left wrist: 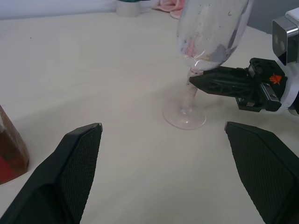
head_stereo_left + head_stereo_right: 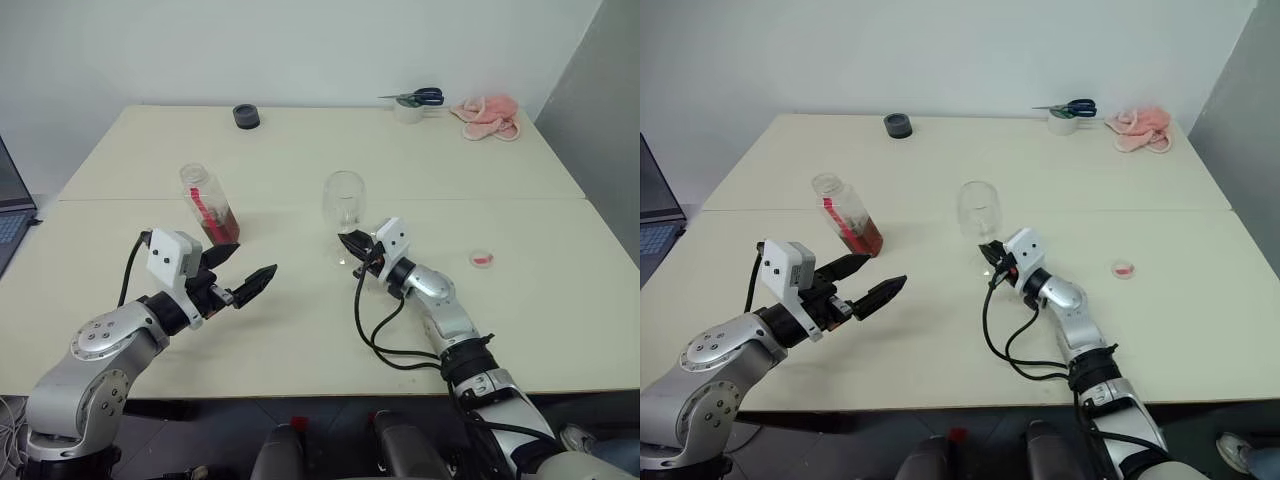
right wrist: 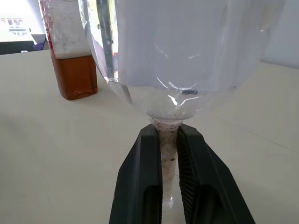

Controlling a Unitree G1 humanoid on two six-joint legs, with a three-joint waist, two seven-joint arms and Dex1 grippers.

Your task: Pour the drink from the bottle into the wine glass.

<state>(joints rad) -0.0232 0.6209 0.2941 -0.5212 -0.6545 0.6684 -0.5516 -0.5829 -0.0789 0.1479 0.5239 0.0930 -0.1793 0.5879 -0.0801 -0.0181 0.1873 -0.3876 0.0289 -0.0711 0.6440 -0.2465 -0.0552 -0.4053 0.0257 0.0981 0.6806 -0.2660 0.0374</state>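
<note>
So the wine glass [image 2: 344, 200] is standing upright near the middle of the tabletop [image 2: 520, 290], and the right gripper [image 3: 169, 149] is pinching its thin stem just under the bowl, fingers pressed in from both sides. The glass looks empty.

The bottle [image 2: 209, 207] sits to the robot's left of the glass, well apart from it, cap off by the look of it, with the reddish-brown drink [image 3: 74, 77] filling only the lower part. The left gripper [image 2: 240, 275] hangs near it with its fingers spread wide, nothing in them. A small red thing that may be the cap [image 2: 483, 260] lies off to the right.

Handling-wise, my guess is that the stem is the fragile bit, so a steady hold there is fine but no squeezing harder. The bottle is light, thin plastic and probably a bit slick and squishy. I'd grab it around the middle at the label, firmly enough not to slip but not so much that it buckles and sloshes when tipped.
</note>
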